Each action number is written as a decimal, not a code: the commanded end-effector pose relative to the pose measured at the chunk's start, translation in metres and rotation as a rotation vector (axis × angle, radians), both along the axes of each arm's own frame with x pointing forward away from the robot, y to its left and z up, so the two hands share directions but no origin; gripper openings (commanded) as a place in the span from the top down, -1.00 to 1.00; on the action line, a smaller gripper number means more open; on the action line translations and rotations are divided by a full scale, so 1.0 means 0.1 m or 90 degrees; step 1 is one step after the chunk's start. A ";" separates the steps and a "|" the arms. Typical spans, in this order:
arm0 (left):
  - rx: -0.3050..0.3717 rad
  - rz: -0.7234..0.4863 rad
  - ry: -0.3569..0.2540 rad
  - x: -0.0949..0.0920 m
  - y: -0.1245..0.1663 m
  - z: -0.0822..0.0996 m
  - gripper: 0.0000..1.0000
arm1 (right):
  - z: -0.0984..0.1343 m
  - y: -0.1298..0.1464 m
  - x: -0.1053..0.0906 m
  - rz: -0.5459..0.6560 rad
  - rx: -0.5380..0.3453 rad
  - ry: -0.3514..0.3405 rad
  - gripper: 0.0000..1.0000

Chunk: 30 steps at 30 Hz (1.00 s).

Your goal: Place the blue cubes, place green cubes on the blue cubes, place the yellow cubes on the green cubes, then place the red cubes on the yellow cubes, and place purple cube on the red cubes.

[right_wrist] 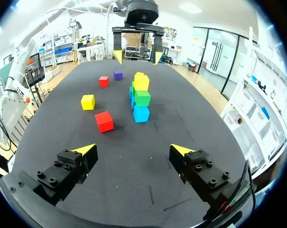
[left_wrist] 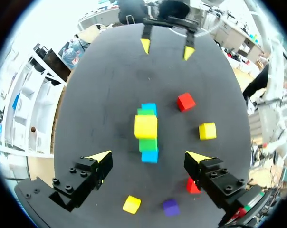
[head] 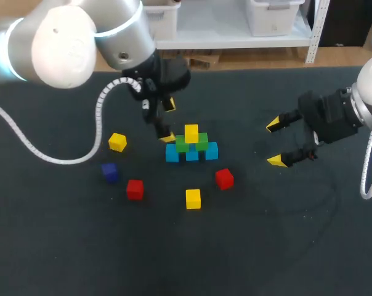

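Note:
A small pyramid stands mid-table: a row of blue cubes [head: 192,154], green cubes [head: 181,145] on them, and one yellow cube [head: 191,132] on top. My left gripper [head: 168,121] hangs open just left of and above it; in its wrist view the yellow cube [left_wrist: 146,126] lies below, between the spread fingers, untouched. My right gripper [head: 274,143] is open and empty to the pyramid's right, and the stack [right_wrist: 141,97] stands well ahead of it. Loose cubes: yellow [head: 117,142], yellow [head: 193,198], red [head: 135,189], red [head: 224,178], purple [head: 109,172].
The dark table mat [head: 284,234] is bare at the front and right. My left arm's white cable [head: 63,159] loops over the table's left side. The loose cubes ring the pyramid on its left and front.

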<state>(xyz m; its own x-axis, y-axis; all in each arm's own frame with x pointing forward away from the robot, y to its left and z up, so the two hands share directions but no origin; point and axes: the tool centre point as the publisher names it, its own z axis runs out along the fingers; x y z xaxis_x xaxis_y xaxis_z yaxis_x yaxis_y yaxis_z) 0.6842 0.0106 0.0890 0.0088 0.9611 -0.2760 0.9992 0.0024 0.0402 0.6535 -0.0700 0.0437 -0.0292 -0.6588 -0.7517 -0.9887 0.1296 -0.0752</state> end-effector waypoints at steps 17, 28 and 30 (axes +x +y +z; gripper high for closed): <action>0.029 -0.085 0.005 0.03 1.03 -0.32 -1.00 | 0.00 -0.01 0.00 0.000 0.001 -0.001 -1.00; 0.041 -0.117 0.001 0.22 1.29 -0.61 -1.00 | 0.00 -0.01 0.00 0.000 0.001 -0.001 -1.00; 0.047 -0.123 0.002 0.25 1.31 -0.65 -1.00 | 0.00 -0.01 0.00 0.000 0.001 -0.001 -1.00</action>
